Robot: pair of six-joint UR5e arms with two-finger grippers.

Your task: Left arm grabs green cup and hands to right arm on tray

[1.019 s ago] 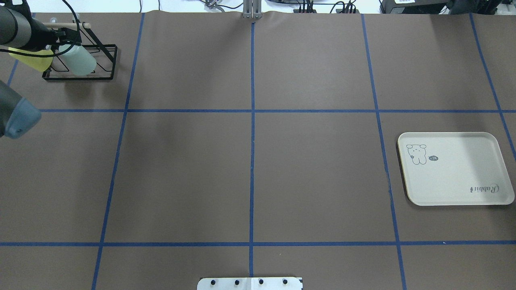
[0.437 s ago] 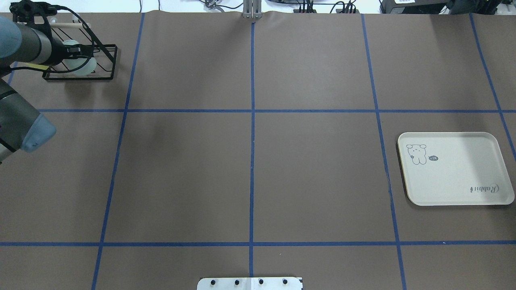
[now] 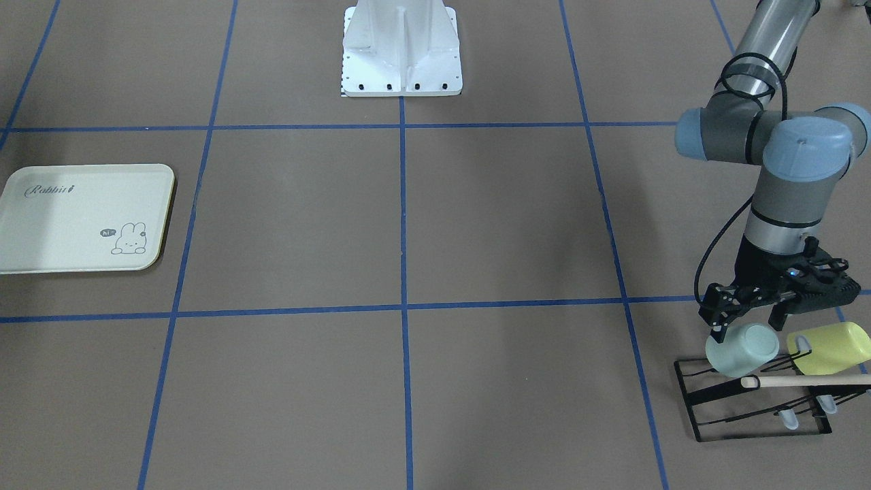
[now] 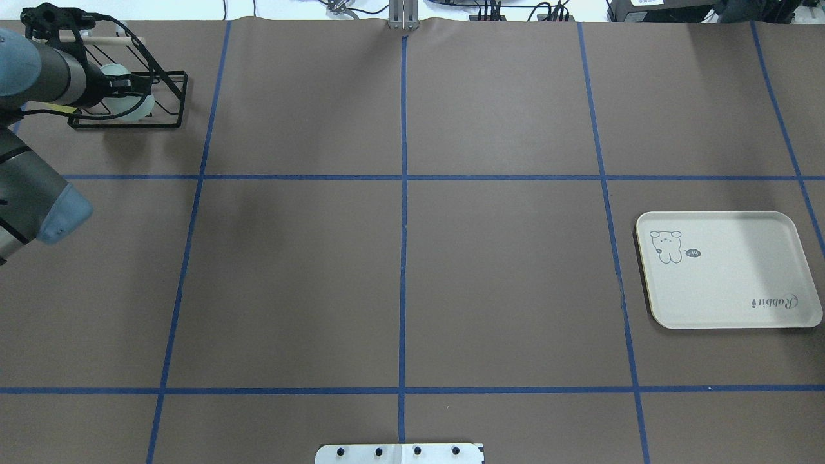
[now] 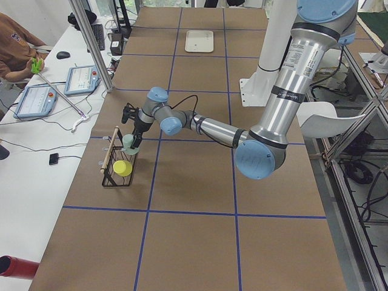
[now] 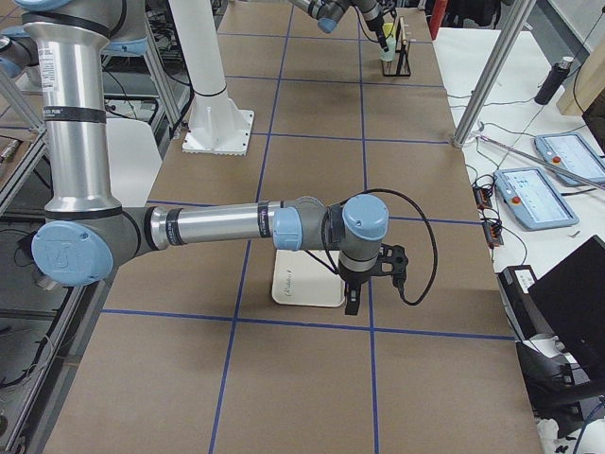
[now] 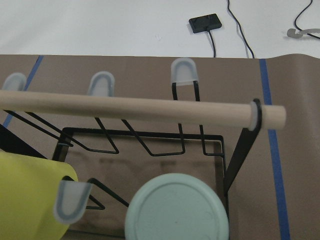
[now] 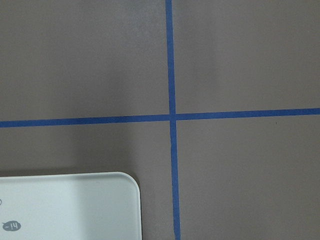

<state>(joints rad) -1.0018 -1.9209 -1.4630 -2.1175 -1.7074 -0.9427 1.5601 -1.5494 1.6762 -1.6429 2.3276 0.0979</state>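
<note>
The green cup (image 3: 742, 350) hangs tilted, bottom up, on a black wire rack (image 3: 755, 408) at the table's far left corner. In the left wrist view its round bottom (image 7: 176, 210) fills the lower middle. My left gripper (image 3: 745, 325) is open, just above the cup, with one finger on each side of its bottom end. In the overhead view the left gripper (image 4: 126, 87) covers most of the cup (image 4: 140, 108). The cream tray (image 4: 728, 270) lies empty at the right. My right gripper (image 6: 364, 284) hovers by the tray's corner (image 8: 65, 210); it is open.
A yellow-green cup (image 3: 830, 347) hangs on the same rack, right beside the green one, and shows in the left wrist view (image 7: 30, 200). A wooden dowel (image 7: 140, 107) runs across the rack's top, just past the cups. The robot's white base (image 3: 401, 47) stands mid-table.
My left arm has swung over the rack and brought its gripper down onto the green cup, now hiding most of it from overhead. The tray has not moved.
</note>
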